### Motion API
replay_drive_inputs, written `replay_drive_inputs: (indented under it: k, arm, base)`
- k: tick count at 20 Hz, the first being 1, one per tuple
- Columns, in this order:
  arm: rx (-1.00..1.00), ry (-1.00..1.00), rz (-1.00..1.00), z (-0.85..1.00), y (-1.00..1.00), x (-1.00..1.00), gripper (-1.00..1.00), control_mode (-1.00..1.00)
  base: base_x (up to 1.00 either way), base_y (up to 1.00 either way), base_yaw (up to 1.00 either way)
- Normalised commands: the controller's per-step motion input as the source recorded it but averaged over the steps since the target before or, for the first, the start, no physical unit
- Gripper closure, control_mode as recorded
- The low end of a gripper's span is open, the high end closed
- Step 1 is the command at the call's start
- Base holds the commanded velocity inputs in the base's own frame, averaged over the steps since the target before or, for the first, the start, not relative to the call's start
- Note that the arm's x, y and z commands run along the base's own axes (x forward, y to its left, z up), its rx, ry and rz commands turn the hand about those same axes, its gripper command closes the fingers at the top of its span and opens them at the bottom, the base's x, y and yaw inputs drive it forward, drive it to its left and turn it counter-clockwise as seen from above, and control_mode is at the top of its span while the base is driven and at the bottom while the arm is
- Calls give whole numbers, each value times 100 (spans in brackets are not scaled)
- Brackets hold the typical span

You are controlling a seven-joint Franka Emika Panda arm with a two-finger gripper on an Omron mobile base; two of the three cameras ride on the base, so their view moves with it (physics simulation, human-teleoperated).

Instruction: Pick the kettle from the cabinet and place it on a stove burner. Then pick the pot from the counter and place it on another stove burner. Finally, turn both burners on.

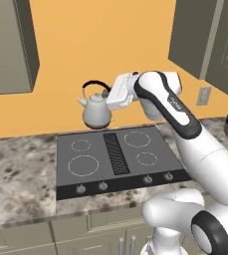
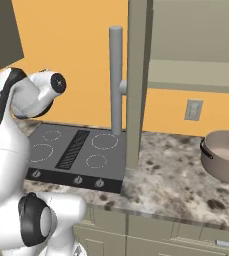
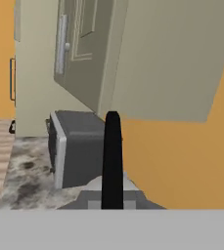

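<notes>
Kettle (image 1: 96, 112) out of cabinet, held aloft above rear of cooktop (image 1: 116, 158); end effector (image 1: 107, 93) clamped on its black handle. Not yet set down. Pot (image 2: 225, 155) untouched on worktop (image 2: 176, 181) right of cooktop. Burners unlit.

orange wall (image 1: 100, 40) glowing behind everything, wall outlet (image 2: 193, 110) sitting on it, black vent grille (image 1: 116, 152) running down the cooktop, four knobs (image 1: 102, 186) lining its front, grey boxy appliance (image 3: 77, 146) sitting further along
</notes>
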Motion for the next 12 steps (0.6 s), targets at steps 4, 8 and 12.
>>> replay_drive_inputs:
  k: [4,8,12]
  arm:
    - [0,0,4,-49,2,56,100,-100]
    - [0,0,1,-45,4,57,100,-100]
    - [2,5,1,-53,10,36,100,-100]
  base:
    - [0,0,0]
    - [0,0,0]
    - [0,0,0]
